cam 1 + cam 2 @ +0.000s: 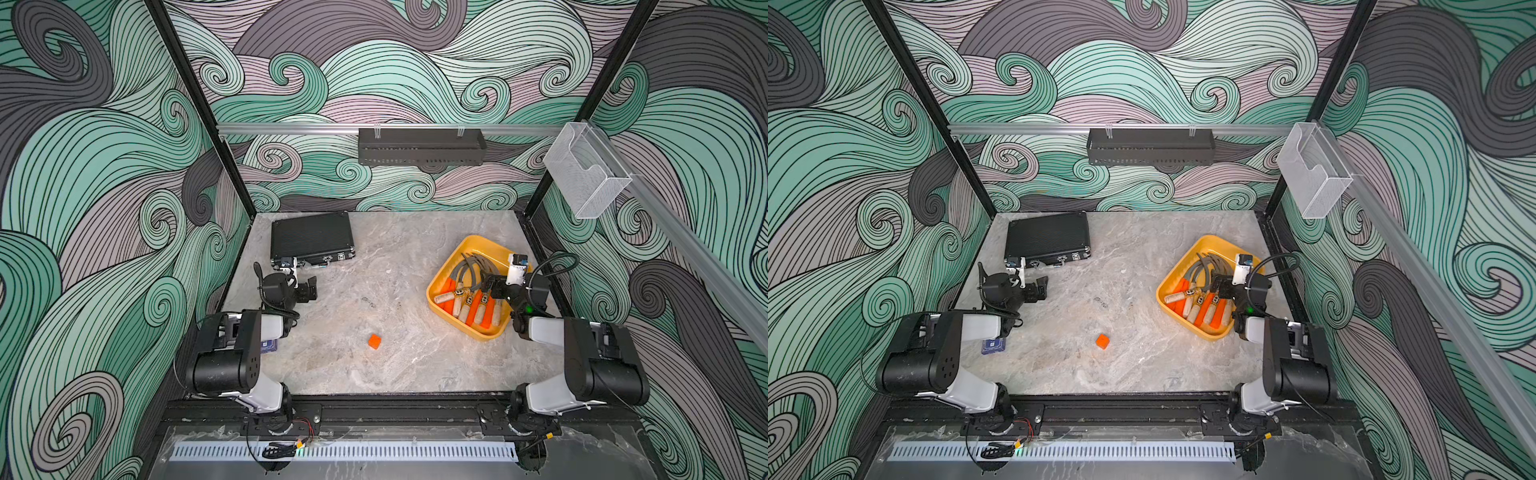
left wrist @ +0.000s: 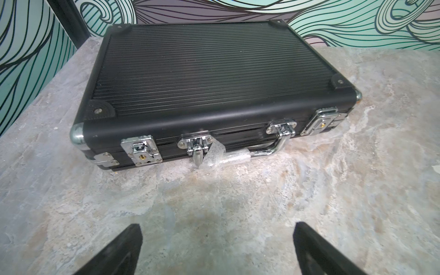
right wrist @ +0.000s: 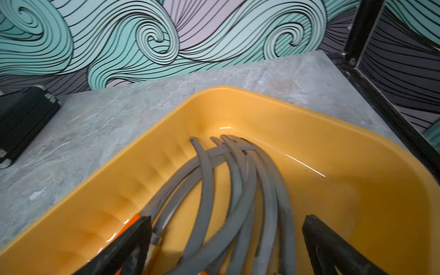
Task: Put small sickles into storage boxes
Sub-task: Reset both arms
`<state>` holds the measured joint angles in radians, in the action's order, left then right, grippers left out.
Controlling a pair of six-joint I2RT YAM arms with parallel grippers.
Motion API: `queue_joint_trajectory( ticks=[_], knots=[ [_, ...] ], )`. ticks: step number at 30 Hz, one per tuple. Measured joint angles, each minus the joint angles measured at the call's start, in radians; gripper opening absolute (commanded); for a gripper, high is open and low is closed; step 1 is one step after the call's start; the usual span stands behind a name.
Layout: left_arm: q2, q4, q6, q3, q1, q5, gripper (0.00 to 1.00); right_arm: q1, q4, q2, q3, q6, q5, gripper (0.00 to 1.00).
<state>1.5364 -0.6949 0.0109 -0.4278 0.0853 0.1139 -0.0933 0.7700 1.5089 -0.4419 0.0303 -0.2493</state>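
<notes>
Grey marbled tabletop (image 1: 395,374). Black ribbed case (image 1: 311,241) lies flat at far left, lid down, handle side toward the front. Yellow tray (image 1: 478,245) sits at right, turned corner-on. Small orange cube (image 1: 374,341) alone, front middle. Small blue flat item (image 1: 993,345) front left, partly hidden.

Far left on your marble-look worktop (image 1: 395,370), the black ribbed case (image 1: 311,239) lies flat with its lid shut. Its chrome handle (image 2: 269,150) is folded down to the worktop with clear wrap around the grip. A small orange cube (image 1: 374,341) sits alone near the front middle, well apart from the case. In a top view, a small blue item (image 1: 992,345) lies at the left edge. A black perforated rack (image 1: 422,147) hangs on the back rail, and a clear bin (image 1: 586,170) on the right rail.
</notes>
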Motion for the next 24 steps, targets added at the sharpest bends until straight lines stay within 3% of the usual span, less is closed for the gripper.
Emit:
queue_joint_trajectory(
  ticks=[7, 11, 13, 24],
  knots=[
    [0.000, 0.004, 0.000, -0.001, 0.000, 0.002, 0.99, 0.061, -0.009, 0.001, -0.005, -0.065, 0.006, 1.00],
    [0.000, 0.005, 0.000, -0.002, 0.000, 0.002, 0.98, 0.066, 0.179, 0.028, 0.114, -0.082, 0.010, 1.00],
    [0.000, 0.005, 0.000, -0.002, 0.000, 0.003, 0.98, 0.068, 0.188, 0.034, 0.156, -0.087, 0.010, 1.00],
    [0.000, 0.007, 0.000, -0.002, 0.000, 0.003, 0.99, 0.069, 0.153, 0.051, 0.061, -0.079, 0.069, 1.00]
  ],
)
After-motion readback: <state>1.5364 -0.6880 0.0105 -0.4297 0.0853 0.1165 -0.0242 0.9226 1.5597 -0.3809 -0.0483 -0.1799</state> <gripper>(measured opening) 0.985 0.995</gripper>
